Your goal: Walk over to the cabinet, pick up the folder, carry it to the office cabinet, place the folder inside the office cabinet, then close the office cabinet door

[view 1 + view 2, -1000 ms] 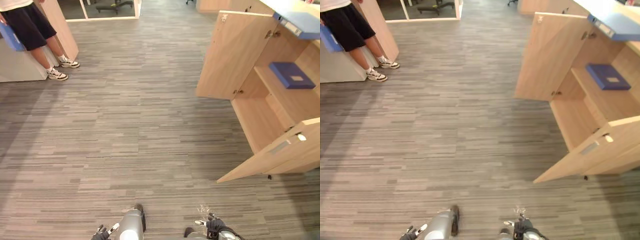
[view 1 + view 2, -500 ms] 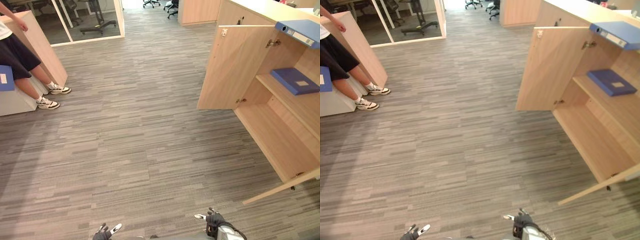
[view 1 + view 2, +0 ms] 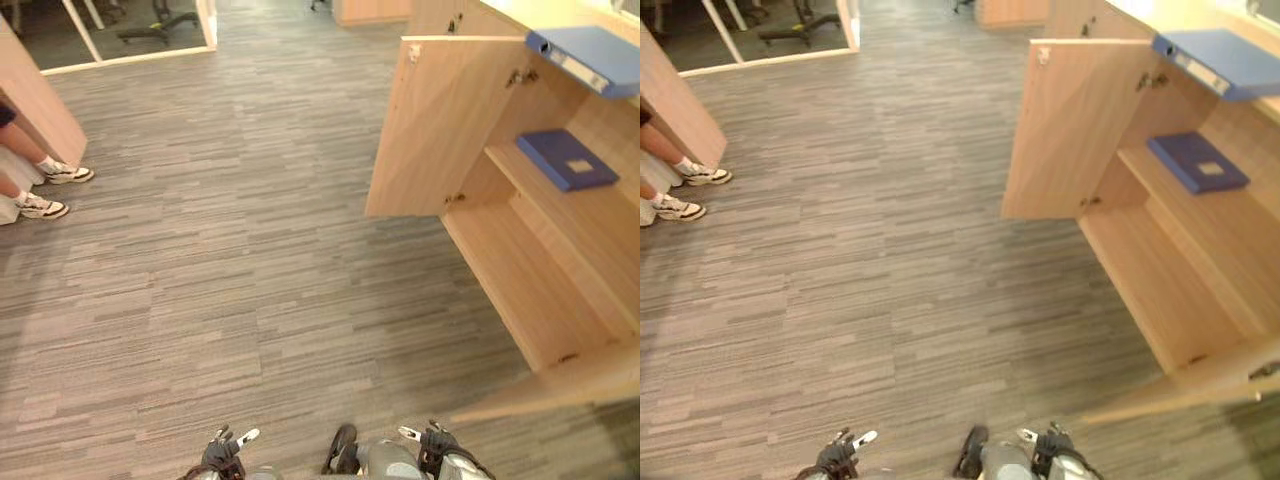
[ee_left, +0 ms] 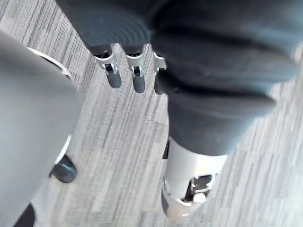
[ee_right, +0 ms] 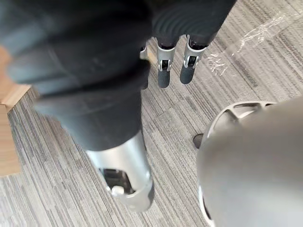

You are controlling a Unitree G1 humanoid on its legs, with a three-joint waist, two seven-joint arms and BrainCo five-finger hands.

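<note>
in the office cabinet point(image 3: 535, 295) a folder point(image 3: 566, 159) lies on the shelf; a binder point(image 3: 588, 55) lies on the cabinet's top; a person's shoes point(image 3: 45, 190) stand well to its left.

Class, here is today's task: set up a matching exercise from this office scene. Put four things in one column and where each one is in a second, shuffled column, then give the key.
Things
1. light blue ring binder
2. dark blue folder
3. white sneakers
4. left hand

Places
A. lying on the shelf inside the open cabinet
B. on the carpet at the far left, worn by a person
C. on top of the cabinet
D. at the bottom edge of the eye views, open and holding nothing

Pairs: 1-C, 2-A, 3-B, 4-D
</note>
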